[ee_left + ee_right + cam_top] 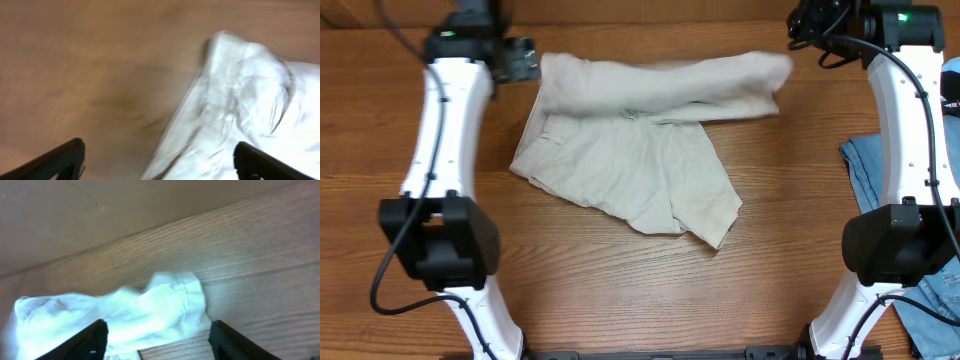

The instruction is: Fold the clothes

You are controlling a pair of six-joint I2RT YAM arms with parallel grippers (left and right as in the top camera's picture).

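Item: shorts (630, 150), pale beige, wrinkled, one piece
Position of item: far half of the desk (620, 290), about midway between the left and right edges, lying between the two arms
Lay of item: a long band of cloth is doubled over along the far side, running from the far-left part of the desk towards the far-right corner; below it the rest spreads flat towards the middle of the desk, with one leg corner pointing to the near-right
Detail of item: the right end of the doubled band is blurred in the overhead view; a hemmed end shows in the right wrist view
Left arm (445, 120): white, reaching from the near edge to the far-left part of the desk, its tip just beside the left end of the band
Left jaws: spread wide apart, gripping nothing; dark fingers (57, 162) sit at the lower corners of the wrist view, bare wood on one side and rumpled cloth on the other
Right arm (910, 130): white, reaching to the far-right corner, its tip near the right end of the band
Right jaws: spread wide apart, gripping nothing; the hemmed cloth end lies below, between the fingers (92, 340)
Other stock: blue denim cloth (870, 170) at the right edge of the desk, partly hidden by the right arm
Surface: brown wood grain
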